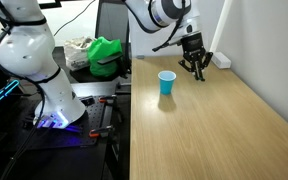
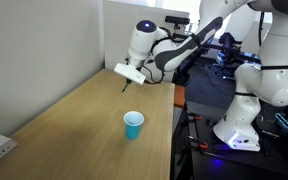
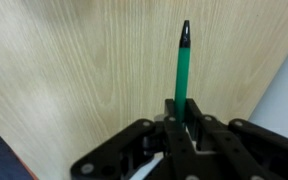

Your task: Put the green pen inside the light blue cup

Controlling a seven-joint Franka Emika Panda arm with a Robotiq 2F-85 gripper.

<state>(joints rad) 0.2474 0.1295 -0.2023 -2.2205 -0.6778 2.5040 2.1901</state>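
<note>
Your gripper [image 3: 184,120] has its jaws pinched on the green pen [image 3: 182,75], and the wrist view shows this most clearly: the shaft stands out straight from between the dark fingers [image 3: 170,118], with its black tip [image 3: 185,30] pointing away over the pale wood grain of the table [image 3: 74,70]. In both exterior views the gripper [image 1: 195,70] hangs in the air above the table [image 1: 214,125], carried by your arm [image 2: 174,50], which reaches in from the table's edge. The light blue cup [image 1: 166,83] stands upright on the wood, open side up, and nothing can be seen in it from here. It is near the gripper but clearly apart from it, so the pen is beside the cup's mouth rather than over it. In an exterior view the cup [image 2: 133,124] sits closer to the camera than the gripper [image 2: 125,80]; the pen itself shows there only as a thin dark sliver below the fingers, too small to read well. Off the table you have the white lower part of your arm and a crumpled green bundle [image 1: 106,55].
</note>
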